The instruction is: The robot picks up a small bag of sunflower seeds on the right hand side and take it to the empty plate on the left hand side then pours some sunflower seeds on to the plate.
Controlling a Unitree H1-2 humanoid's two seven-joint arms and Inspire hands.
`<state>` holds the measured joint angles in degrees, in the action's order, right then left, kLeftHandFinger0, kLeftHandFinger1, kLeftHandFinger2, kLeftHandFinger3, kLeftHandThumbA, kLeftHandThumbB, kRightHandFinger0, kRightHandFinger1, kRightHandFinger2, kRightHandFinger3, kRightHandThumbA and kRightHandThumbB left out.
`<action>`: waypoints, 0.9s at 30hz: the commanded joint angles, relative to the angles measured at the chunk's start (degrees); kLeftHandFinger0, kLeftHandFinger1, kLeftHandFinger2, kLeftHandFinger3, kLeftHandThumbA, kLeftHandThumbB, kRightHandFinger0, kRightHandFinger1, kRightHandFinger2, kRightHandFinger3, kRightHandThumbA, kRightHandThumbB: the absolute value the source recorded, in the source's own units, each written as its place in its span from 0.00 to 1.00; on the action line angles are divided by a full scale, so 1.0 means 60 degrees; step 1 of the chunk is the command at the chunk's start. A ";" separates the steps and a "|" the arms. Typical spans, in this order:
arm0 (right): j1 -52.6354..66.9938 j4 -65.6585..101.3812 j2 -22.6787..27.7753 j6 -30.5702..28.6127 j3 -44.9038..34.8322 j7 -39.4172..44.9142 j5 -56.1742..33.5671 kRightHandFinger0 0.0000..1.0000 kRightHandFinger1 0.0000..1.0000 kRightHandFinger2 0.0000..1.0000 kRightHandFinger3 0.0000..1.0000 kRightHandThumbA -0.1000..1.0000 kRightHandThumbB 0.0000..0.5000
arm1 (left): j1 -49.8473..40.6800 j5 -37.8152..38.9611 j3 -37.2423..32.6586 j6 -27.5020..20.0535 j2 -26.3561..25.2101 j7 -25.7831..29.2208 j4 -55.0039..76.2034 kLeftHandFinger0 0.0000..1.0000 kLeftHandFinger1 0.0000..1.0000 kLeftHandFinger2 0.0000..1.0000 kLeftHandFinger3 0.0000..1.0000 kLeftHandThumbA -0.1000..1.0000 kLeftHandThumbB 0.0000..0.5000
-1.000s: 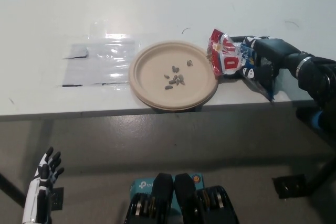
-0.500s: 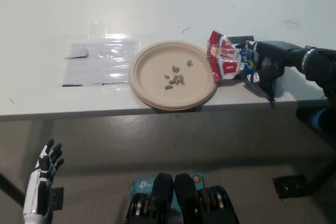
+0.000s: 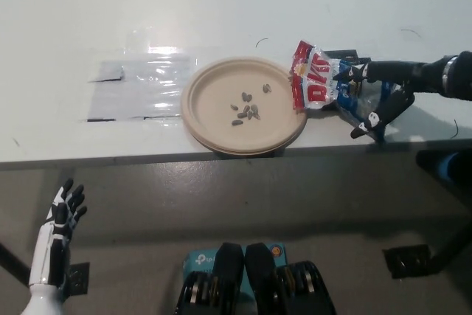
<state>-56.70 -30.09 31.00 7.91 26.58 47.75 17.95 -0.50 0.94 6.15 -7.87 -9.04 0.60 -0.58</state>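
The red, white and blue seed bag [image 3: 316, 82] lies on the white table just right of the tan paper plate [image 3: 204, 108], its red end touching the plate's rim. Several dark sunflower seeds [image 3: 245, 111] sit in the middle of the plate. My black right hand [image 3: 376, 92] is over the bag's blue right end, open with its fingers spread and not closed on the bag. The white left hand [image 3: 55, 235] hangs low at the lower left, below the table edge, open and holding nothing.
A clear plastic sheet [image 3: 140, 86] lies flat on the table left of the plate. The table's front edge [image 3: 110, 161] runs across the picture just below the plate. Grey floor lies below it, with a black stand foot [image 3: 405, 260] at the lower right.
My right hand has risen a little and turned slightly, staying over the bag's blue end. The bag still rests on the table. The left hand shifted slightly.
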 commanded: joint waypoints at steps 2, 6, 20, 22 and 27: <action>-0.1450 0.1717 0.1102 0.2208 -0.1164 0.2544 -0.2174 1.00 1.00 1.00 1.00 1.00 0.74 | 0.0364 0.0095 0.0080 -0.0204 -0.0475 -0.0298 0.0538 0.99 1.00 1.00 1.00 1.00 0.00; -0.0961 0.3958 0.1471 0.1862 -0.2839 0.0634 -0.2104 1.00 1.00 1.00 1.00 1.00 1.00 | 0.0373 0.0091 0.0059 -0.0198 -0.0502 -0.0291 0.0557 0.99 1.00 1.00 1.00 1.00 0.00; 0.2535 1.0255 -0.0979 -0.1393 -0.6993 -0.4356 -0.1285 1.00 1.00 1.00 1.00 1.00 0.92 | 0.1017 0.0049 -0.0137 -0.0141 -0.0299 -0.0269 0.0366 1.00 1.00 1.00 1.00 1.00 0.10; 0.3367 1.1158 -0.1674 -0.1738 -0.7192 -0.4623 -0.1534 1.00 1.00 1.00 1.00 1.00 0.97 | 0.1274 0.0072 -0.0246 -0.0276 -0.0237 -0.0338 0.0141 1.00 1.00 1.00 1.00 1.00 0.12; 0.6646 1.2263 -0.3797 -0.3899 -0.6515 -0.5154 -0.1417 1.00 1.00 1.00 1.00 1.00 0.81 | 0.1258 0.0185 -0.0574 -0.0410 -0.0052 -0.0588 -0.0064 1.00 1.00 1.00 1.00 1.00 0.29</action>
<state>-33.18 24.27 20.58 7.13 -7.18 36.09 12.62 3.67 0.97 5.41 -7.81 -9.78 0.58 -1.02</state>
